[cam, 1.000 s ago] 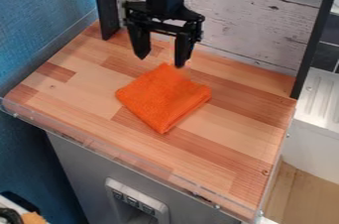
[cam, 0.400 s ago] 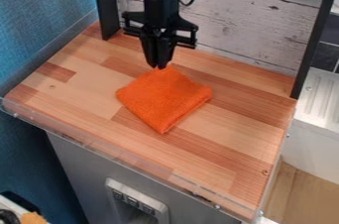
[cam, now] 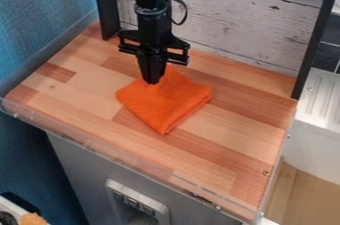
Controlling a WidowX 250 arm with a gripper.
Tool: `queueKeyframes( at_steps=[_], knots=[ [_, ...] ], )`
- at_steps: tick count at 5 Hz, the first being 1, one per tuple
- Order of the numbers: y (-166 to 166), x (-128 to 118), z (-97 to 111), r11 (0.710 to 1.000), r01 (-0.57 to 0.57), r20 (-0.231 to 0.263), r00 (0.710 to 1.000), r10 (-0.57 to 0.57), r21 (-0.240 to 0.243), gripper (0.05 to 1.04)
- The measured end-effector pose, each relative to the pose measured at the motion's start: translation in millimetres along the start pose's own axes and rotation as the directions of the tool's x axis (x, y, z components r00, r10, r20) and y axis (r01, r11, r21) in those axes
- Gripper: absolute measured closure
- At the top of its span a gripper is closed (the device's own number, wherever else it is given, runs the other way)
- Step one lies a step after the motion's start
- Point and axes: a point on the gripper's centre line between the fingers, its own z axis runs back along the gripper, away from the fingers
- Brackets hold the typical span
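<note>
The black gripper [cam: 152,80] is shut, its fingers together and pointing down over the upper left part of a folded orange cloth [cam: 168,100]. Its tips overlap the cloth near the back corner; whether they touch it cannot be told. The cloth lies as a rough diamond on the middle of the striped wooden counter [cam: 219,144], with its front corner toward the counter's front edge.
A whitewashed plank wall [cam: 245,20] stands behind the counter, between black uprights at left [cam: 107,7] and right [cam: 317,35]. A clear strip [cam: 120,158] runs along the front edge. A white sink unit [cam: 322,104] is at the right.
The gripper's spread fingers have closed together. The arm has moved lower and slightly left, over the cloth's back part. The cloth looks nearly unchanged in place and shape.
</note>
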Motion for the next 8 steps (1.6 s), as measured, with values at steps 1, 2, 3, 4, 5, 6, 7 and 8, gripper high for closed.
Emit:
queueKeyframes(
  at_steps=[1, 2, 3, 4, 5, 6, 7, 8],
  knots=[
    [3, 0, -8, 1.000, -0.003, -0.009, 1.000, 0.003, -0.003, 1.021],
    [2, 0, -15, 1.000, -0.020, -0.018, 1.000, 0.020, -0.003, 1.021],
    [-1, -3, -21, 1.000, -0.017, -0.023, 1.000, 0.017, -0.003, 1.021],
    [-2, -2, -29, 1.000, -0.020, -0.017, 1.000, 0.020, 0.000, 1.021],
    [-3, -6, -33, 1.000, 0.006, -0.009, 1.000, -0.007, -0.004, 1.021],
    [0, -6, -33, 1.000, 0.025, -0.002, 1.000, -0.025, -0.011, 1.021],
    [6, -3, -32, 0.998, 0.062, 0.005, 0.998, -0.062, -0.013, 1.021],
    [14, 0, -32, 0.997, 0.082, 0.010, 0.997, -0.082, -0.012, 1.021]
  ],
)
